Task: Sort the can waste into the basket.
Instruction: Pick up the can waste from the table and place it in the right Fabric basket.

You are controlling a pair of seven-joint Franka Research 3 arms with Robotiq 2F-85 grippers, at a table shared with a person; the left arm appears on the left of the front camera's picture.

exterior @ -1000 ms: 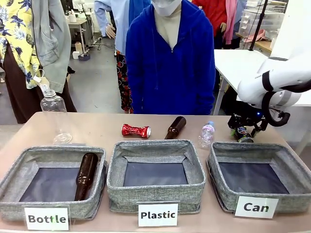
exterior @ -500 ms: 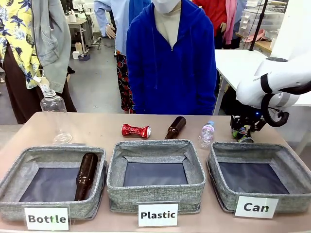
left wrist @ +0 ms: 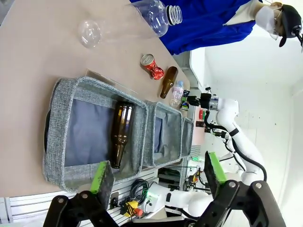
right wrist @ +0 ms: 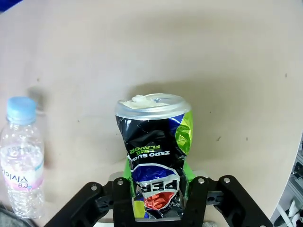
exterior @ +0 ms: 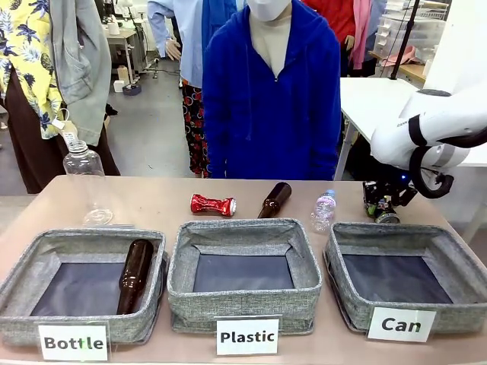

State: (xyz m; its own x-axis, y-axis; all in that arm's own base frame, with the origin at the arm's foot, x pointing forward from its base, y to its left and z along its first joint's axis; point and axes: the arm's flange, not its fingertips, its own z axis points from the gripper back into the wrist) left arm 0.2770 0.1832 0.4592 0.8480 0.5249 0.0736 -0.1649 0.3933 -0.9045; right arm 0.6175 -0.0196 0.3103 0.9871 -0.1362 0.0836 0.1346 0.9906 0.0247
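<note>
right pincer [exterior: 382,204] just clenched on the black-and-silver can [right wrist: 154,137], looser a sec ago | can's just behind the basket [exterior: 396,230] | we reckon lift and drop is next | red can [exterior: 212,204] waits on the counter [exterior: 152,199] | left pincer [left wrist: 157,170] released

Can basket [exterior: 396,230] open-topped; small plastic bottle [exterior: 324,211] near its far-left corner

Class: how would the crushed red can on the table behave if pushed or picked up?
The red can is crumpled, so probably empty and light. Lying on its side with a pinched middle, it would likely wobble, not roll straight. Thin metal may dent further.
</note>
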